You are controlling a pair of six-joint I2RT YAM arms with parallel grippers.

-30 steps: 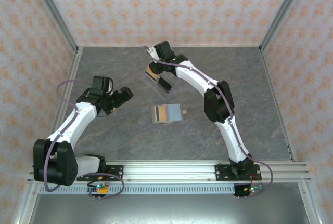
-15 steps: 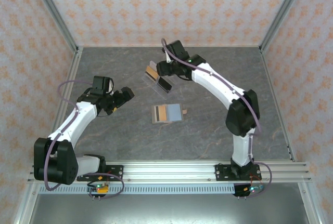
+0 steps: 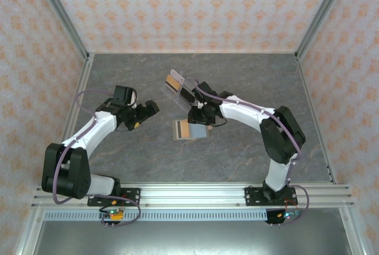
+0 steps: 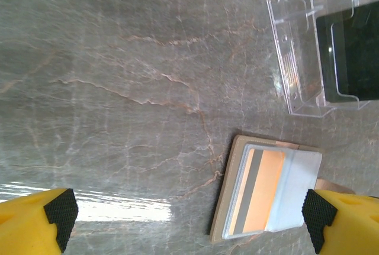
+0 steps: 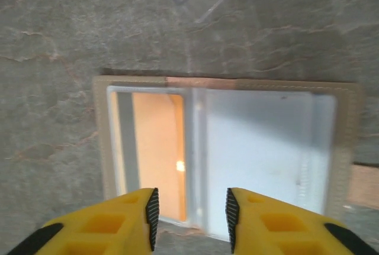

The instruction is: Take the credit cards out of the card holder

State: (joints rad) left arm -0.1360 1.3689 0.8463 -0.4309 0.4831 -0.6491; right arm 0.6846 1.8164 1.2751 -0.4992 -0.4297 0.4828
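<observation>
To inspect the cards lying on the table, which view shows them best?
Right wrist: the credit cards lie close, nearly whole. Left wrist shows them smaller, slanted; top external, tiny, partly under the right gripper.

The worktop [image 4: 118, 89] looks like polished grey stone, veined and smooth, with a bright glare lying across it by the left pincer [image 4: 189, 219]. The stand near the card holder [image 4: 296, 54] is clear, glossy moulded plastic. The credit cards [image 5: 237, 148] look like smooth plastic with a soft sheen, the tan edge around them duller. The right pincer [image 5: 191, 215] has matt yellow plastic fingers [image 5: 118, 222] faced with black, finely textured pads [image 5: 153, 210].
</observation>
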